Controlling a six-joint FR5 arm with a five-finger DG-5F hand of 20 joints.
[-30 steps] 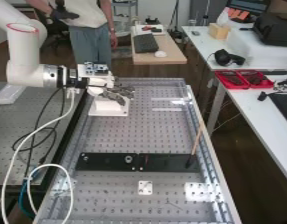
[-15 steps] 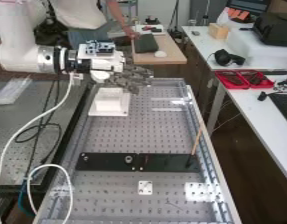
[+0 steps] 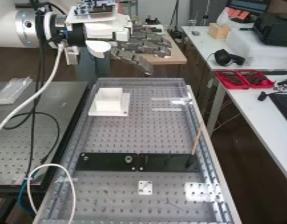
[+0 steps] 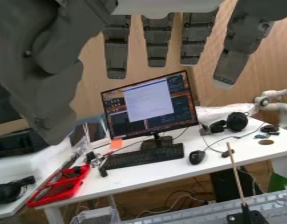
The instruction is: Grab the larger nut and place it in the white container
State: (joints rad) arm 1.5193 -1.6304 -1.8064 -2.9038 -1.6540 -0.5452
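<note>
Item 1: grey perforated metal tabletop (image 3: 120,137), qty 1, w/ all task pcs. on it.

Item 2: larger nut, metallic, round-looking (image 3: 128,159), qty 1; lies on black rectangular plates (image 3: 107,162), near the seam. Plates: qty 2 apparent, end to end.

Item 3: small metallic pc. (image 3: 85,158), qty 1, at far end of same black plate; prob. the smaller nut, too small to confirm. Est. nut total: 2.

Item 4: white boxy container on flat white base (image 3: 110,101), qty 1, upright, toward far end of tabletop, well apart from nuts. Interior n/v.

Item 5: thin wooden stick (image 3: 197,140), qty 1, standing at a slant in dark holder, other end of plates.

Item 6: white square plate w/ holes (image 3: 145,188), qty 1, flat, nr. end.

Item 7: dark grey robot hand (image 3: 148,48), qty 1, above and beyond far edge of tabletop, well off the nuts. Fingers (image 4: 159,42) extended, open, nothing gripped.

Status (judged): pre-grasp, approach stage; nut not yet picked. Next: bring hand back over black plates, lower w/ fingertips down, centre on larger nut, pinch, lift, then to container. Risk: low, flat nut may slip; wrong nut poss. if aim drifts.
</note>
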